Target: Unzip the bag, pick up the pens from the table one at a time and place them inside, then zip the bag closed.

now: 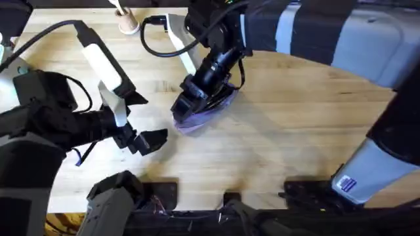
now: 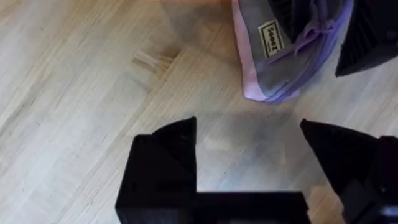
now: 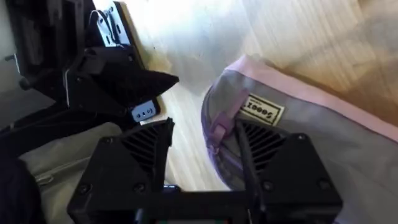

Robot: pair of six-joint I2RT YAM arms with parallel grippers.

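The lavender bag (image 1: 211,111) lies on the table (image 1: 282,131) near its middle, and its end bears a small label (image 3: 264,110). My right gripper (image 1: 187,110) reaches down onto the bag's near end. In the right wrist view its fingers (image 3: 146,146) stand apart, with the purple zipper pull (image 3: 219,124) between them. My left gripper (image 1: 152,141) hovers open just left of the bag with nothing in it. From the left wrist the bag (image 2: 273,56) lies beyond the left gripper (image 2: 249,127). A thin blue pen (image 1: 81,157) pokes out from under the left arm.
A small tan cup (image 1: 128,25) with white-tipped sticks stands at the table's far edge. Bare wood stretches across the table's right half. The arms' bases and cables crowd the near edge.
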